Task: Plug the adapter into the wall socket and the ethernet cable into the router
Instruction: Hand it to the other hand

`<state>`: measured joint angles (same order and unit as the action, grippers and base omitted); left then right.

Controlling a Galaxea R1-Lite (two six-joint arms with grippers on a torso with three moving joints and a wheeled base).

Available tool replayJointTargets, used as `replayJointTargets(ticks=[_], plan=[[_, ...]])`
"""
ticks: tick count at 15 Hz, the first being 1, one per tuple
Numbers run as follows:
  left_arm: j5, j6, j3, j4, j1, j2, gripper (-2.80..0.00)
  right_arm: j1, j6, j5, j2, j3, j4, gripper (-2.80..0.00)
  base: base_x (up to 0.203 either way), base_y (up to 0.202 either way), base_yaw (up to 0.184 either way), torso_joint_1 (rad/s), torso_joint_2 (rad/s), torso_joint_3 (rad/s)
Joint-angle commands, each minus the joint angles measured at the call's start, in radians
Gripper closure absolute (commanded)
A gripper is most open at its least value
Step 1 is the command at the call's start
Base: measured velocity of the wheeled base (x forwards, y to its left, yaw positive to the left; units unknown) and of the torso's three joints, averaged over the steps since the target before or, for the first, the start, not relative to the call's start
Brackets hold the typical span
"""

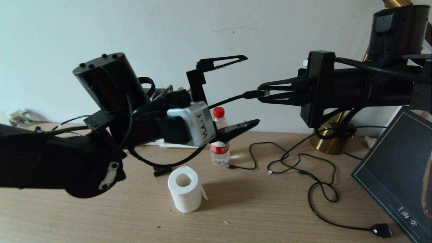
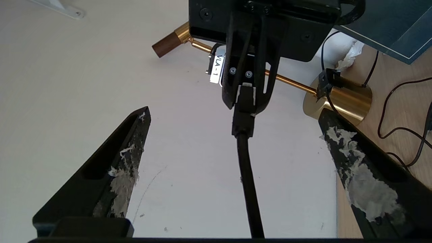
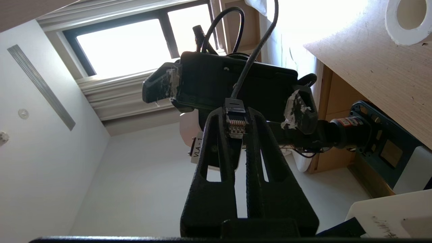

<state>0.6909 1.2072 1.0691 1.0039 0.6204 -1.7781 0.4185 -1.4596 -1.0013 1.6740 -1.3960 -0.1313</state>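
Flanking ethernet cable (image 1: 236, 98): bottle (image 1: 219, 141), tissue roll (image 1: 185, 189).

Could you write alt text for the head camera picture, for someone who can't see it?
Two black robot arms meet in mid-air above a wooden desk: the right gripper is shut on the ethernet cable, facing the wide-open left gripper. Below stand a toilet paper roll and a small water bottle, with thin black cables nearby.

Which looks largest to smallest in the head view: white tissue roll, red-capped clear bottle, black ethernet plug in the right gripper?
1. White tissue roll, nearer the camera.
2. Red-capped clear bottle.
3. Black ethernet plug held by the right gripper.
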Motion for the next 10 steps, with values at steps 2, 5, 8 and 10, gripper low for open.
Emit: replayJointTargets(ticks=[2, 5, 8, 10], plan=[[0.004, 0.005, -0.001, 0.005, 0.001, 0.006, -2.80, -0.001, -0.008, -0.006, 0.000, 0.005, -0.001, 0.00, 0.000, 0.000, 0.000, 0.000, 0.00, 0.000], [0.003, 0.003, -0.001, 0.005, 0.007, 0.006, -2.80, 0.000, -0.008, -0.006, -0.002, 0.006, -0.001, 0.00, 0.000, 0.000, 0.000, 0.000, 0.00, 0.000], [0.004, -0.001, -0.018, 0.005, 0.007, 0.012, -2.80, 0.002, -0.008, -0.006, -0.002, 0.006, -0.001, 0.00, 0.000, 0.000, 0.000, 0.000, 0.00, 0.000], [0.004, -0.003, -0.020, 0.005, 0.012, 0.012, 0.00, 0.003, -0.008, -0.006, -0.002, 0.005, -0.001, 0.00, 0.000, 0.000, 0.000, 0.000, 0.00, 0.000]])
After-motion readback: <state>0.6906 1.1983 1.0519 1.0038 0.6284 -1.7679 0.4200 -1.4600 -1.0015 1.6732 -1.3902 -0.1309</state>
